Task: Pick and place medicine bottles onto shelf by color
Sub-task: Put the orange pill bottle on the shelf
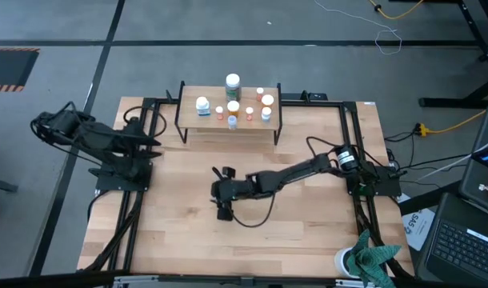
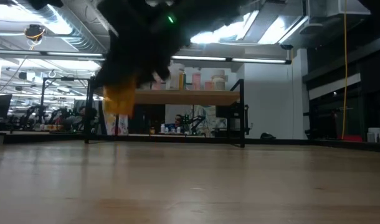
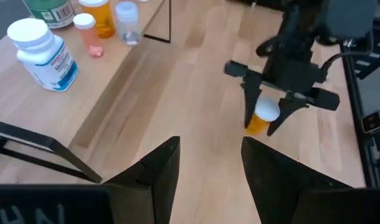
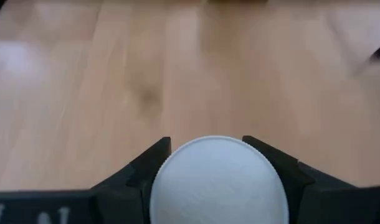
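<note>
My right gripper is over the middle of the table, slanting down, shut on an orange bottle with a white cap. The bottle also shows in the low view, and its cap in the right wrist view. In the high view the gripper hides it. The shelf stands at the table's far edge and carries several bottles: a green one, a white one and orange ones. My left gripper is open and empty at the table's left side. My right gripper pinches the bottle between its two fingers by the orange body, below the white cap, one finger on each side of it. The fingers come from above, slanting down. The bottle is held between them, its orange body clear of the table.
A white cup with teal cloth stands at the table's near right corner. A laptop and cables lie beyond the right edge. Black frame rails run along the table's sides. Bare wood lies between my right gripper and the shelf.
</note>
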### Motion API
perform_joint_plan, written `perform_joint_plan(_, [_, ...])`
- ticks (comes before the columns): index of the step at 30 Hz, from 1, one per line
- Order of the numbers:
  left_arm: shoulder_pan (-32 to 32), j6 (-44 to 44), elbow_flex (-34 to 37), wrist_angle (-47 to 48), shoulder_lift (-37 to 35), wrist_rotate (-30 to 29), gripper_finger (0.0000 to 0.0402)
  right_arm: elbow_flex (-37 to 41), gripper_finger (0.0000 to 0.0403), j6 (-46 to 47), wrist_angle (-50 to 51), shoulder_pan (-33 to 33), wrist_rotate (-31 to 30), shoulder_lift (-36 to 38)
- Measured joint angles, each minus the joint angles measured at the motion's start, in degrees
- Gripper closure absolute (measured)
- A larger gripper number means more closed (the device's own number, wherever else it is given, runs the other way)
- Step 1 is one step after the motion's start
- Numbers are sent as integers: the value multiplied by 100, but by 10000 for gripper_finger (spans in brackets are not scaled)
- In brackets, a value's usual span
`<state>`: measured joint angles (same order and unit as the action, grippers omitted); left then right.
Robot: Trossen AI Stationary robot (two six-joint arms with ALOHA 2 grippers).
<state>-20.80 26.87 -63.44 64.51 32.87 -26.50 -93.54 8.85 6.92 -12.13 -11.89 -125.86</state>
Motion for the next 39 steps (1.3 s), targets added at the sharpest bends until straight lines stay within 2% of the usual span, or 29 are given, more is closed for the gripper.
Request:
perform_joint_plan(6, [-2, -2, -2, 133, -27, 2, 234, -1280, 214, -996, 691, 537, 147, 0])
perform_joint_plan(11, [-1, -6, -2, 276, -27, -130, 234, -2274, 214, -1496, 1065, 1226, 859, 0])
perform_joint_plan(15, [0, -50, -2, 437, -27, -437, 234, -2738, 214, -1731, 1121, 1765, 1568, 5])
perform_joint_plan(18, [-1, -60, -2, 513, -29, -493, 234, -2773, 214, -1747, 1165, 2100, 1908, 9])
perform_joint_plan(23, [0, -59, -2, 555, -29, -496, 234, -2771, 214, -1638, 1333, 2430, 1951, -111])
perform_joint_plan(31, [-1, -41, -2, 553, -29, -496, 234, -2765, 214, -1660, 1540, 2510, 1994, -131])
perform_joint_plan(35, [0, -37, -2, 551, -29, -496, 234, -2769, 214, -1664, 1435, 2549, 2257, -194])
perform_joint_plan(39, [0, -37, -2, 545, -29, -498, 234, -2764, 214, -1677, 1340, 2626, 2268, -377])
